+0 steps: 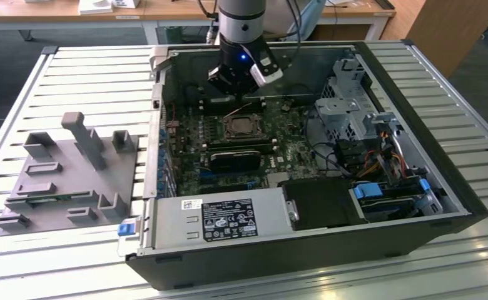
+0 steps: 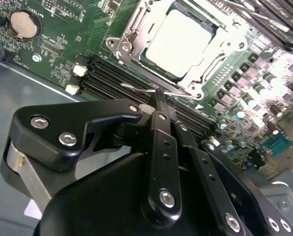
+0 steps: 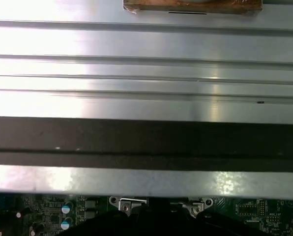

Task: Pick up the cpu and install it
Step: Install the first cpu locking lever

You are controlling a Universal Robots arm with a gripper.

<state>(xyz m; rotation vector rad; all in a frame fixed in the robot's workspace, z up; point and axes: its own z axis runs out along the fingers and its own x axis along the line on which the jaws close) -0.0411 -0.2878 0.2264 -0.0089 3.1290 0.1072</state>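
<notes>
One grey fixture tray (image 1: 64,181) holds a green memory module at the exterior view's left, outside the open computer case (image 1: 444,187). Rightward, the cpu (image 2: 178,42) already lies in its motherboard socket (image 2: 136,29), apparently so the frame can retain it. Beside it, the gripper (image 2: 160,98) hovers, jaws together, holding nothing.

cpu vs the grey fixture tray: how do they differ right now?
The cpu is a small flat square with a shiny silver top; the grey fixture tray is far larger, matte, with upright posts. The cpu sits in the motherboard socket inside the computer case; the fixture tray lies outside it on the slatted table. The gripper is close to the cpu, far from the tray.
</notes>
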